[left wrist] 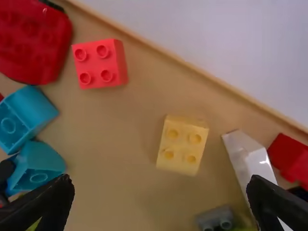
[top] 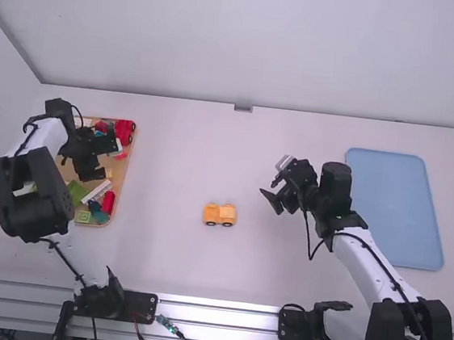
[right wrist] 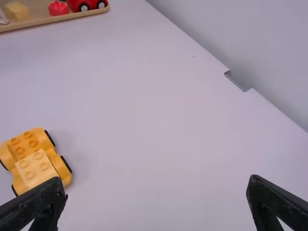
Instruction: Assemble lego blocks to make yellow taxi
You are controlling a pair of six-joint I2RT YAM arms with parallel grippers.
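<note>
My left gripper (top: 100, 159) is over the wooden tray at the left. In the left wrist view that gripper (left wrist: 163, 204) stands open above a pale yellow 2x2 block (left wrist: 182, 145), which lies on the tray floor with nothing gripping it. An orange-yellow wheeled base (top: 212, 214) rests mid-table; in the right wrist view the base (right wrist: 26, 145) carries a lighter yellow block (right wrist: 36, 169) on one end. My right gripper (top: 271, 202) is held to the right of the base, above the table, and the right wrist view has this gripper (right wrist: 156, 199) open and holding nothing.
The wooden tray (top: 122, 177) also holds a red block (left wrist: 100, 63), blue pieces (left wrist: 25, 117), a white piece (left wrist: 250, 161), a grey piece (left wrist: 215, 219) and a red car (top: 124, 131). A blue tray (top: 393, 208) lies at the table's right.
</note>
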